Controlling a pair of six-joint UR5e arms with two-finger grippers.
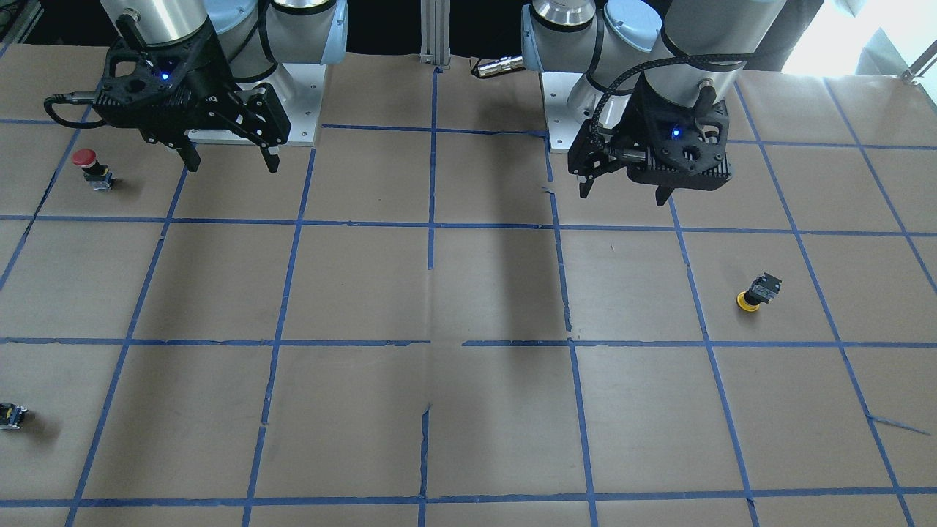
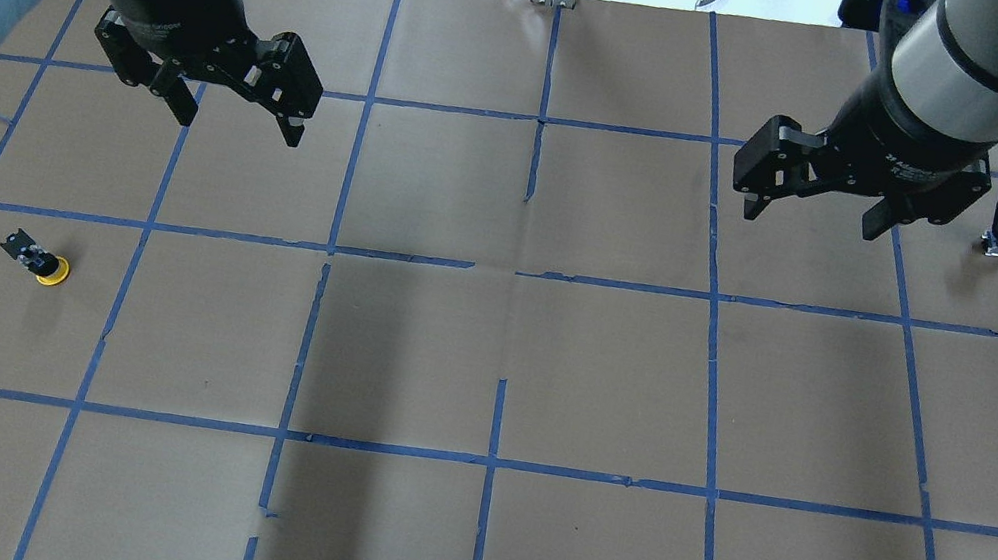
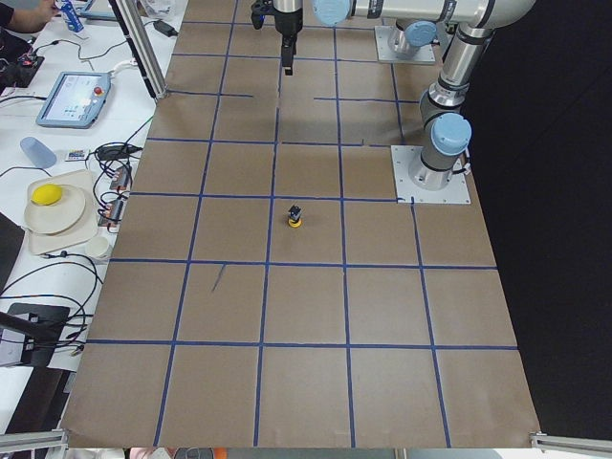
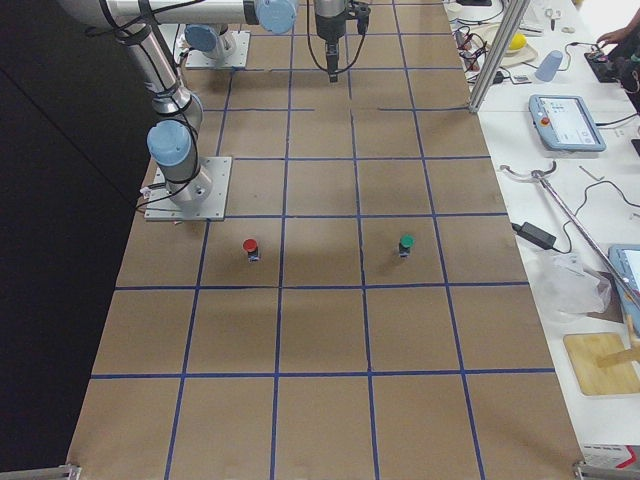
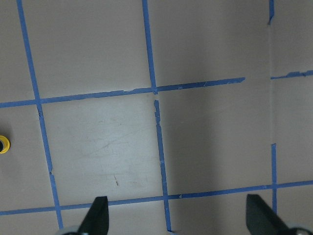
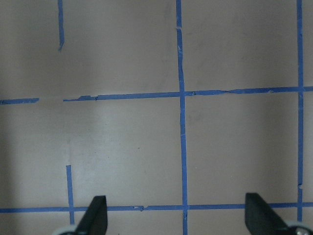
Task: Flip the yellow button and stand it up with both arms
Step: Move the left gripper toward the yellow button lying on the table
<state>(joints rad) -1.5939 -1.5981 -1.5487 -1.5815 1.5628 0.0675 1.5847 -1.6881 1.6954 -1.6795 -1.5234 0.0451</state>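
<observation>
**A:** Where is the yellow button (image 1: pixel 758 291), the small push button with the round yellow mushroom cap, black collar and grey-black contact block?

**B:** It's on the brown paper-covered desk (image 2: pixel 604 379) with the blue tape grid, on the robot's left side. It sits inside one square and touches no tape line. It seems to rest cap down with the block up, perhaps leaning, which would be why it needs a flip.

**A:** And the claws?

**B:** The black two-finger left claw (image 2: pixel 237 123) hangs above the desk, spread wide with nothing in it. The black right claw (image 2: pixel 812 219) is spread just as wide and is also empty. Both are well apart from the button, so I judge the flip hasn't begun.

**A:** Why use both arms?

**B:** My guess is that one claw lifts it by the block and the other takes the cap. Then it can be turned in the air and set down on the block.

**A:** Is there room to work?

**B:** Plenty. In the left side view the button lies well in from every desk edge, with bare paper all round it. The left claw is the nearer one, and the right would have to cross the middle. The red-capped button (image 1: pixel 94 168) and the green-capped button lie on the robot's right, well apart from that route.
</observation>
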